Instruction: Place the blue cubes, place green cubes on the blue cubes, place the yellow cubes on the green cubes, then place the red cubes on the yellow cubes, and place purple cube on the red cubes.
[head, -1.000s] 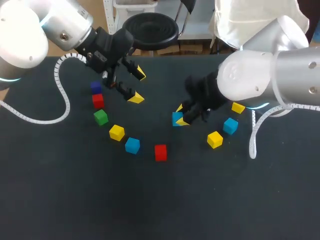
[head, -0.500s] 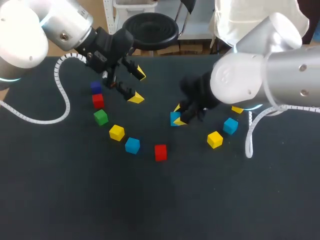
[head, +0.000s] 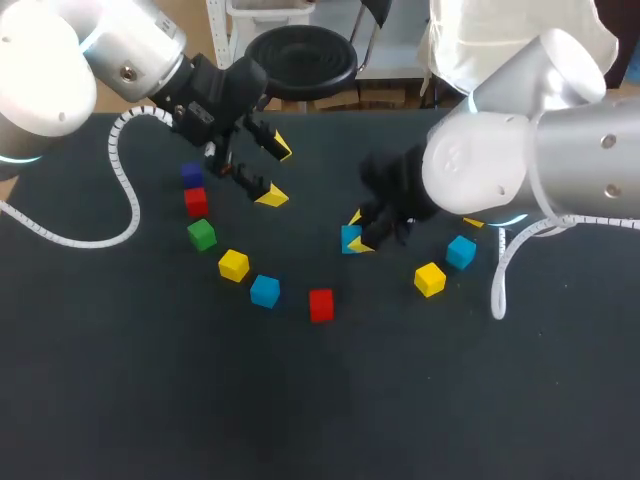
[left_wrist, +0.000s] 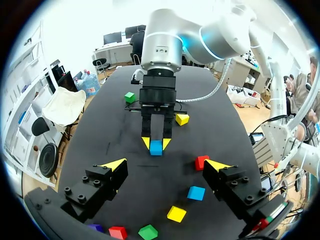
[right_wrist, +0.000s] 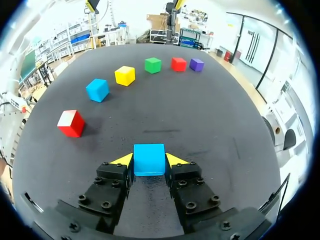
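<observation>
My right gripper (head: 356, 236) is shut on a blue cube (head: 349, 238) near the table's middle. In the right wrist view the cube (right_wrist: 149, 159) fills the gap between the gripper's (right_wrist: 149, 160) yellow tips. My left gripper (head: 276, 172) hangs open and empty at the back left, its tips wide apart. In the left wrist view the held cube (left_wrist: 156, 147) lies ahead of it (left_wrist: 166, 165). A curved row runs purple cube (head: 191, 173), red cube (head: 196, 201), green cube (head: 202, 234), yellow cube (head: 233, 265), blue cube (head: 265, 291), red cube (head: 321, 304).
To the right of the held cube lie a yellow cube (head: 430, 279) and a blue cube (head: 461, 252). Another yellow cube (head: 476, 220) peeks out under my right arm. A second green cube (left_wrist: 130, 97) shows behind my right arm in the left wrist view.
My right arm has shifted slightly to the left with the blue cube in its grip. The left arm and the loose cubes have not moved.
</observation>
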